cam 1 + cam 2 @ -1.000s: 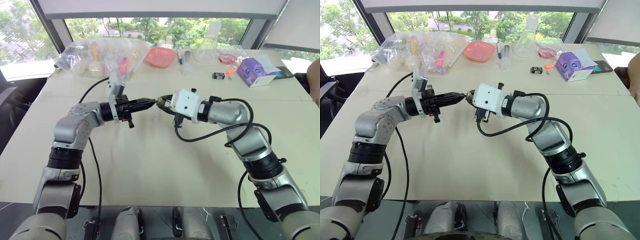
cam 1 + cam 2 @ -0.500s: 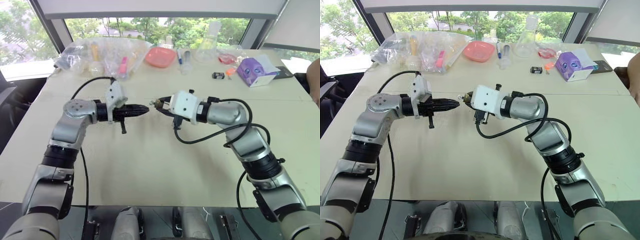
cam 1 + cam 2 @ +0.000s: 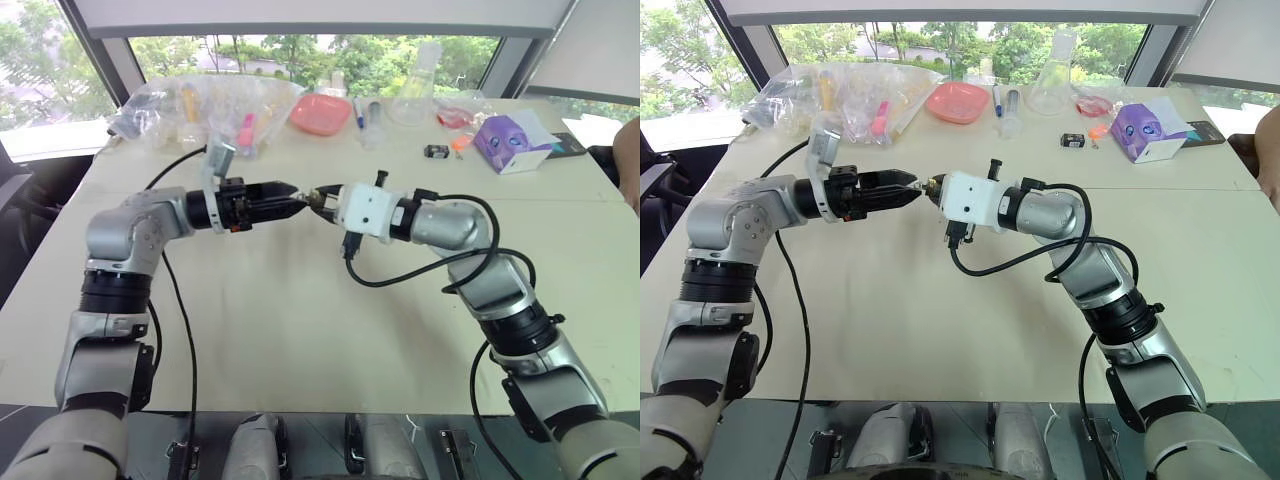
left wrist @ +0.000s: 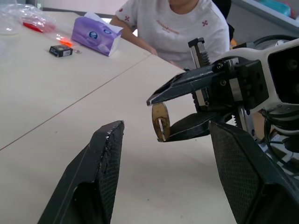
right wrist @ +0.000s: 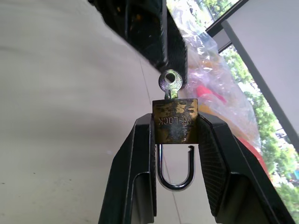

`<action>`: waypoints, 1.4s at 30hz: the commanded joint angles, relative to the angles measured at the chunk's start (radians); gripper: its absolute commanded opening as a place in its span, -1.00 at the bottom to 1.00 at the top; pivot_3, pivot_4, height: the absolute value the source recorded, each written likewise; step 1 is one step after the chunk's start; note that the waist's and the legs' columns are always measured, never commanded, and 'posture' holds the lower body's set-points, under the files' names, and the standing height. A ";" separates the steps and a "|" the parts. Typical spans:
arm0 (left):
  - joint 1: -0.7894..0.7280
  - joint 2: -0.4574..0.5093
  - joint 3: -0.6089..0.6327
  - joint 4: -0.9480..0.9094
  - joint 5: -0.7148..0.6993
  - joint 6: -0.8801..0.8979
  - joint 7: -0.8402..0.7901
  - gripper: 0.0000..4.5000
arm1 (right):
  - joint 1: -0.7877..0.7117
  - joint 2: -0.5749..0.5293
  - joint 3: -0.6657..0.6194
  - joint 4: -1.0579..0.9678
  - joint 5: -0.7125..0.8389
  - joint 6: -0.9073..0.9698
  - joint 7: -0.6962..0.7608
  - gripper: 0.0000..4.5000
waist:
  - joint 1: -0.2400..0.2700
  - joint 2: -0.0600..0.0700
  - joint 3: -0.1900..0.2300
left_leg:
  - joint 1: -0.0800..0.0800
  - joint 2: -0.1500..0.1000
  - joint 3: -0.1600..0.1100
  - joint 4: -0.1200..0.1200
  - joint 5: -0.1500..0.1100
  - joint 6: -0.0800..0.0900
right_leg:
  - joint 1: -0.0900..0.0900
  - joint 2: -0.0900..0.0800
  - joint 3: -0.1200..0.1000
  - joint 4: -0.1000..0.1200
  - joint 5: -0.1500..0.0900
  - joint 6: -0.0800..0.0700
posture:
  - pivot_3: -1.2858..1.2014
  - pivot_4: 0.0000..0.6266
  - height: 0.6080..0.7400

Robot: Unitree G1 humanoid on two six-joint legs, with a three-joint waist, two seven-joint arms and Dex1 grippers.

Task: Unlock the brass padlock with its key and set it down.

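The brass padlock (image 5: pixel 175 120) is held above the table with my right gripper (image 3: pixel 316 197) shut on its body. A small silver key (image 5: pixel 170 83) sticks out of its keyhole. The silvery shackle (image 5: pixel 175 176) has one leg free of the body. My left gripper (image 3: pixel 291 196) faces it from the left, level with it, tips right at the key. Its fingers (image 4: pixel 106 154) are open on either side of the padlock (image 4: pixel 161 122) and touch nothing.
Along the table's far edge lie clear plastic bags (image 3: pixel 210 105), a pink bowl (image 3: pixel 321 113), a glass flask (image 3: pixel 412 95), a small black box (image 3: pixel 436 152) and a purple tissue box (image 3: pixel 505 142). A person (image 4: pixel 180 28) sits at the right side.
Half a second ago my left gripper was shut and stood a little away from the padlock. It has come back to the key, rolled at the wrist and opened. The right arm has held still.
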 commanded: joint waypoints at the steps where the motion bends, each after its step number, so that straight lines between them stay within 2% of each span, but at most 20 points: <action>1: -0.046 -0.022 -0.008 0.032 0.039 -0.065 0.013 0.30 | -0.034 0.012 -0.013 -0.021 -0.012 -0.025 -0.013 -0.70 | 0.000 0.000 0.000 | 0.000 0.000 0.000 0.000 0.000 0.000 | 0.000 0.000 0.000 0.000 0.000 0.000 | 0.03 -0.52 1.00; 8: -0.079 -0.049 -0.016 0.096 0.061 -0.100 -0.014 0.30 | -0.024 0.015 -0.015 -0.041 -0.024 -0.019 -0.006 -0.70 | -0.001 0.000 0.000 | 0.000 0.000 0.000 0.000 0.000 0.000 | 0.000 0.000 0.000 0.000 0.000 0.000 | 0.03 -0.52 1.00; 14: -0.077 -0.058 -0.029 0.085 0.063 -0.091 -0.033 -0.98 | -0.021 0.018 -0.016 -0.055 -0.029 -0.013 -0.004 -0.70 | 0.000 0.000 0.000 | 0.000 0.000 0.000 0.000 0.000 0.000 | 0.000 0.000 0.000 0.000 0.000 0.000 | 0.03 -0.52 1.00; 22: -0.074 -0.077 -0.004 0.097 0.078 -0.129 0.018 -0.98 | -0.012 0.011 -0.008 -0.061 -0.038 -0.002 0.011 -0.70 | 0.000 0.000 0.000 | 0.000 0.000 0.000 0.000 0.000 0.000 | 0.000 0.000 0.000 0.000 0.000 0.000 | 0.03 -0.52 1.00; 29: -0.042 -0.069 0.036 0.100 0.068 -0.124 0.057 -1.00 | 0.029 0.000 -0.059 -0.100 -0.043 0.095 -0.021 0.82 | 0.000 0.000 0.000 | 0.000 0.000 0.000 0.000 0.000 0.000 | 0.000 0.000 0.000 0.000 0.000 0.000 | 0.03 -0.52 1.00; 30: -0.039 -0.065 0.036 0.103 0.068 -0.121 0.051 -1.00 | 0.041 0.010 -0.082 -0.119 -0.025 0.139 -0.031 0.98 | 0.000 0.000 0.000 | 0.000 0.000 0.000 0.000 0.000 0.000 | 0.000 0.000 0.000 0.000 0.000 0.000 | 0.03 -0.52 1.00; 34: -0.050 -0.060 0.069 0.117 0.019 -0.075 0.035 -1.00 | 0.092 0.054 -0.196 -0.237 0.133 0.335 -0.024 0.98 | 0.002 0.000 0.000 | 0.000 0.000 0.000 0.000 0.000 0.000 | 0.000 0.000 0.000 0.001 0.000 0.000 | 0.03 -0.52 1.00; 37: -0.058 -0.061 0.107 0.105 -0.049 -0.006 0.007 -1.00 | 0.064 0.133 -0.307 -0.273 0.243 0.473 -0.092 0.98 | 0.000 0.000 0.000 | 0.000 0.000 -0.001 0.001 0.000 0.000 | 0.000 0.000 0.000 0.001 0.000 0.000 | 0.03 -0.52 1.00; 42: -0.039 -0.037 0.092 0.053 -0.077 0.033 -0.045 -1.00 | 0.036 0.132 -0.304 -0.236 0.246 0.475 -0.146 0.98 | 0.000 0.000 0.000 | 0.000 0.000 -0.001 0.001 0.000 0.000 | 0.000 0.000 0.000 0.002 0.000 0.000 | 0.03 -0.52 1.00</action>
